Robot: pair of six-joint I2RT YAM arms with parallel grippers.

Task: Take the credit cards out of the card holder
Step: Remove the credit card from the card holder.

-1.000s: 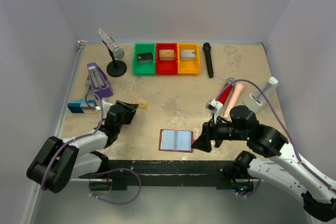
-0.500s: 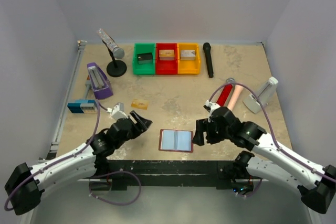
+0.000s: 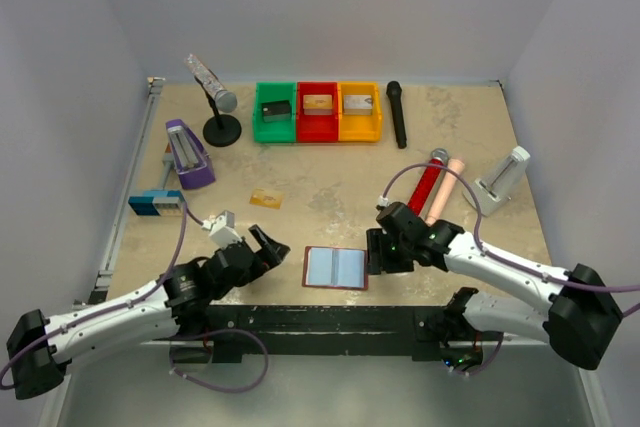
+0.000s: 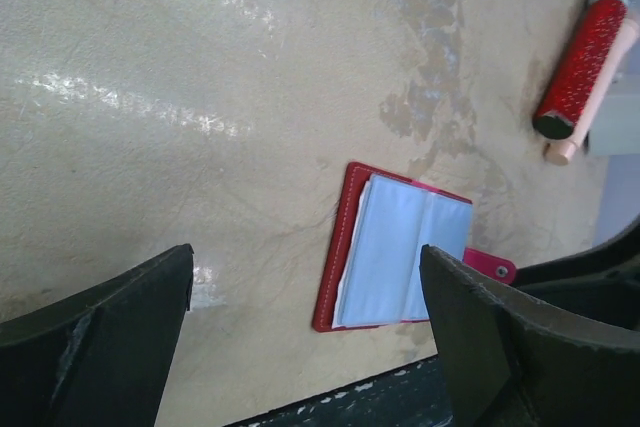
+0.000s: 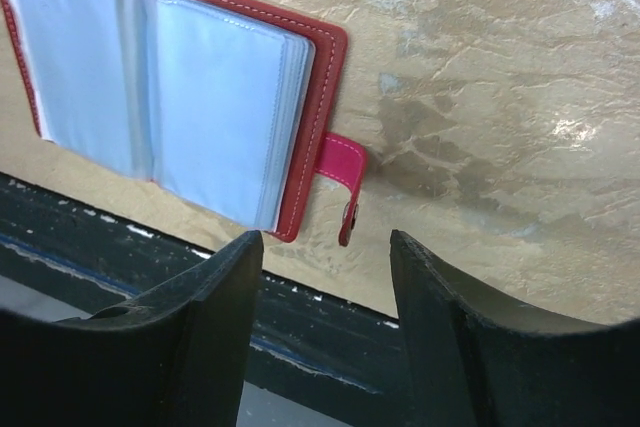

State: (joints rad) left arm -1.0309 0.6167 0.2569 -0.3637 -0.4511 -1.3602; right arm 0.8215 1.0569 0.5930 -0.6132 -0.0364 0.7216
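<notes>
- Black two-finger left gripper (image 3: 272, 245): fingers spread and empty, with the holder lying off to its right.
- Dark red folding card holder (image 3: 336, 268): lies open and flat between both grippers, pale blue inside up, long axis left-right.
- Right gripper (image 3: 376, 253): fingers spread, just beside the small red tab strap (image 5: 341, 171). This looks like the nearer arm.

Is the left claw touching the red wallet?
Apart. The top external view shows bare table between the left gripper and the open card holder; the left wrist view has it lying ahead of the spread fingers.
</notes>
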